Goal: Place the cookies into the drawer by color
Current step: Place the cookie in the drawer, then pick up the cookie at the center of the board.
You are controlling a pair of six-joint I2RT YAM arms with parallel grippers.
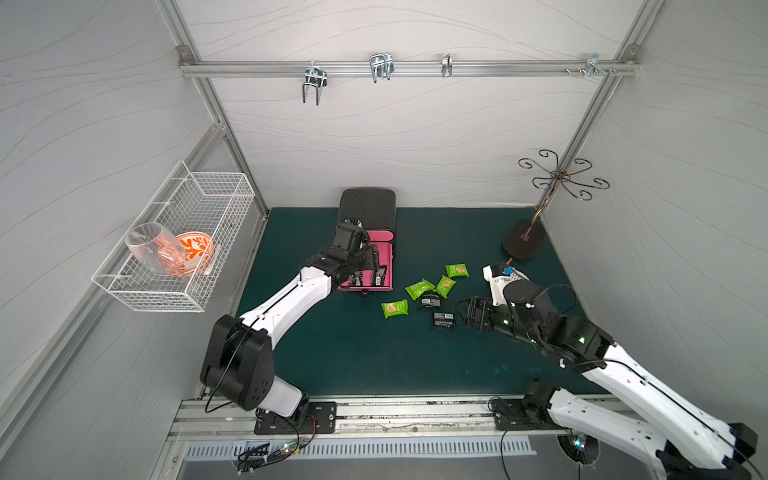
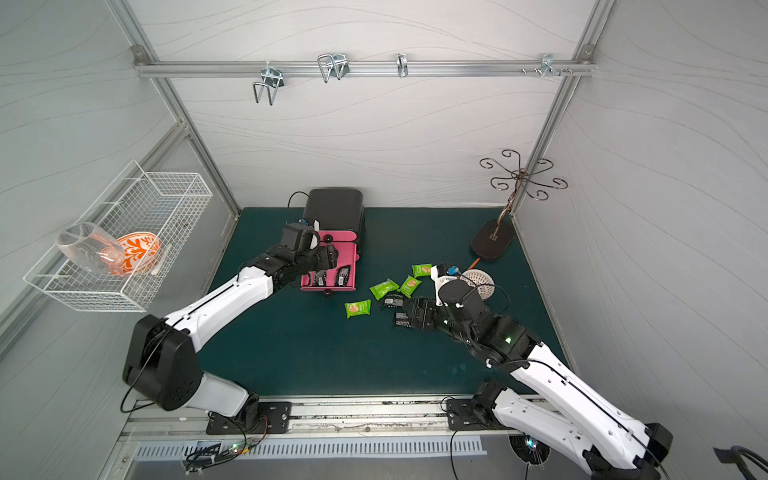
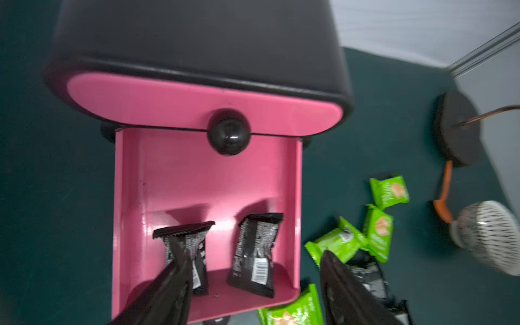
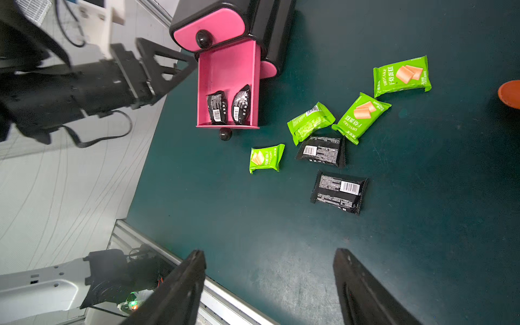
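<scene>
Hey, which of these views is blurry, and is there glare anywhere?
Left wrist view: smeared, green packets soft, a glare spot on the black knob, sheen inside the open drawer. Right wrist view: sharp, the black packet shows a legible barcode. Both top views: evenly lit, slightly soft.

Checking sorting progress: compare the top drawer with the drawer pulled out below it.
The top drawer is shut, its front set in the black cabinet; the pulled-out drawer stands open. The top drawer's contents are hidden; the pulled-out drawer shows two black packets lying side by side. Both are pink with a round black knob.
</scene>
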